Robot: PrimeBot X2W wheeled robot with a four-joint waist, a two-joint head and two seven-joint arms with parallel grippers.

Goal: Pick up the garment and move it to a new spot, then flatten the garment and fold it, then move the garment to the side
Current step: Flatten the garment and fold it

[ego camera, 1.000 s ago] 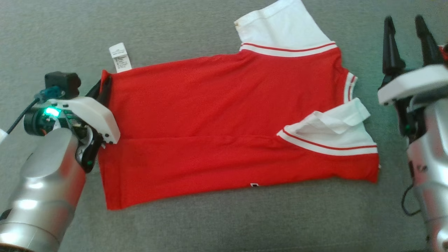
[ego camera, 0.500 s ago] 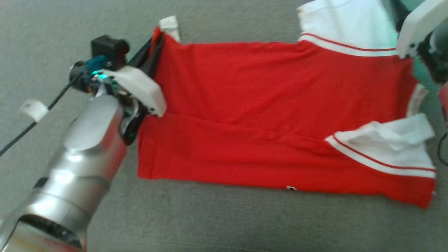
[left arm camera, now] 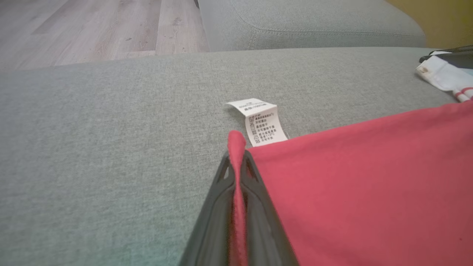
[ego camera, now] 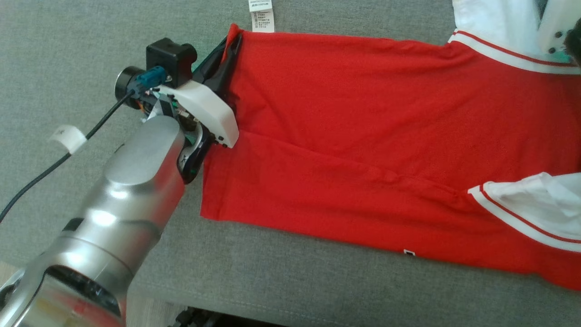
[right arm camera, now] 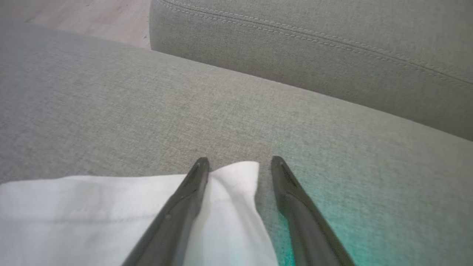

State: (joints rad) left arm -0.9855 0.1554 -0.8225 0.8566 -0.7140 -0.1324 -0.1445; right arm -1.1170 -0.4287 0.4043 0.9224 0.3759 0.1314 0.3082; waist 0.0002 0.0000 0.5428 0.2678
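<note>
— Left tool [left arm camera: 236, 157] is clamped on the far hem corner of the garment [ego camera: 363, 113], just beside the care tag [left arm camera: 260, 122].
— And the right tool [right arm camera: 239, 162]?
— Jaws apart, straddling the corner of the white sleeve [right arm camera: 92, 207], not yet pinching it.
— So the shirt lies flat on the grey cushion [ego camera: 91, 54], long axis running arm to arm?
— Yes. Hem towards the left, sleeves towards the right, and each tool is nearest its own end of the far edge.
</note>
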